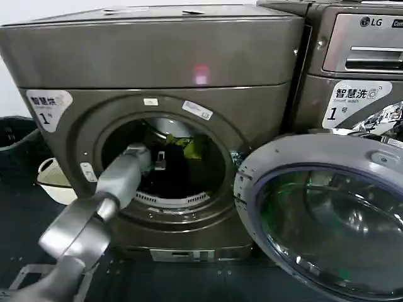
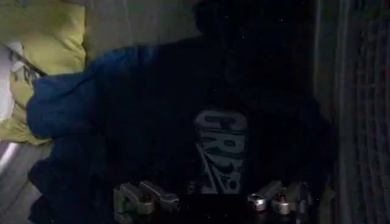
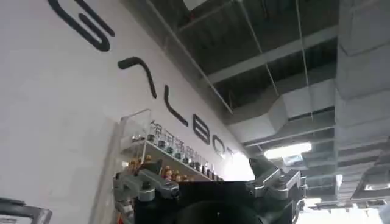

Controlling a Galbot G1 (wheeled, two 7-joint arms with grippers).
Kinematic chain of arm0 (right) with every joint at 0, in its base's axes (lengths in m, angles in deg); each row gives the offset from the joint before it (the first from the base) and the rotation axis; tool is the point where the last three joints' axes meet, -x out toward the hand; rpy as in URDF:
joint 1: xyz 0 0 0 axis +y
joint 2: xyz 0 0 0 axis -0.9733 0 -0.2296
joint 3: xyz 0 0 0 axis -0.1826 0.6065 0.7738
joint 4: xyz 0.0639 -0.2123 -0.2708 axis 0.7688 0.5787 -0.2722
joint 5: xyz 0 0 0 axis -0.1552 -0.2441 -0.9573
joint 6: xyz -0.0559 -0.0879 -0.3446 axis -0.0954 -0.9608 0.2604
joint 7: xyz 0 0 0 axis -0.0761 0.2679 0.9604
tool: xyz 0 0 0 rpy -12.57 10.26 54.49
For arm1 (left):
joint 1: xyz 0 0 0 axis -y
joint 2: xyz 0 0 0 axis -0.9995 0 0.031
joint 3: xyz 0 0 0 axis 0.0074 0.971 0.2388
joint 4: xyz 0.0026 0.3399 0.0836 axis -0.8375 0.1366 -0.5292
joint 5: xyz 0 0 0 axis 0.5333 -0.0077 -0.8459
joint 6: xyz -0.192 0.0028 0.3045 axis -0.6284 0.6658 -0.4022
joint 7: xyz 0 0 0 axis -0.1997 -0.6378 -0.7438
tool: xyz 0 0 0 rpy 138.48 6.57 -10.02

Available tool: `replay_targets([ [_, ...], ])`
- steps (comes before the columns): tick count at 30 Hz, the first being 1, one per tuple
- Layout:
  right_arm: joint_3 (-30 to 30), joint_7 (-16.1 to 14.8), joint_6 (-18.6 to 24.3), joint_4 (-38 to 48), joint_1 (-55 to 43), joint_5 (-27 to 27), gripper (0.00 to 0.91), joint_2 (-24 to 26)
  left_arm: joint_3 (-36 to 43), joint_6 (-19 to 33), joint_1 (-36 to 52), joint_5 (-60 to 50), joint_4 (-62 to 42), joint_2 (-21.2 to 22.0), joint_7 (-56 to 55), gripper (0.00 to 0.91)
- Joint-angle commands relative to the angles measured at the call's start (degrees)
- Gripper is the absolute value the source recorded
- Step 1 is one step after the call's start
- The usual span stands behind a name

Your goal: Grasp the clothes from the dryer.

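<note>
The dryer [image 1: 157,75] stands with its round door [image 1: 327,220] swung fully open to the robot's right. The clothes [image 1: 182,157] lie inside the drum: a dark navy piece with pale lettering [image 2: 222,149] in front, a yellow-green piece [image 2: 52,36] behind it. The left hand [image 1: 157,160] reaches through the porthole, fingers [image 2: 143,198] spread apart just short of the navy fabric (no contact visible). The right hand [image 3: 210,189] points up toward a wall and ceiling, fingers apart, holding nothing.
</note>
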Motion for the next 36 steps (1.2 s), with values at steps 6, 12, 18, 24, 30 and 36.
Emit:
replay_targets([
  [6,0.82,-0.02,0.07,-0.45,-0.73,-0.18,0.907,-0.14,0.13,-0.44,-0.84,1.48,-0.15,0.13,-1.89,0.907],
  [12,0.70,-0.01,0.12,-0.42,-0.77,-0.22,0.907,-0.06,0.23,-0.69,-0.60,1.27,-0.71,0.54,-1.04,0.907],
  [18,0.48,-0.02,0.18,-0.37,-0.58,-0.20,0.907,-0.01,0.10,-0.86,-0.62,1.87,-0.59,0.69,-0.72,0.148],
  [24,0.54,-0.04,0.25,-0.35,-0.60,-0.20,0.907,-0.05,0.12,-0.88,-0.24,1.98,-0.65,0.67,-0.39,0.023],
  [30,0.77,-0.02,0.24,-0.55,-0.70,-0.19,0.907,-0.05,0.00,-0.95,-0.03,2.99,-0.49,0.53,-0.44,0.000],
  [36,0.91,0.00,0.27,-0.52,-0.70,-0.20,0.907,0.05,-0.14,-1.21,-0.10,4.01,-0.39,0.59,-0.44,0.000],
])
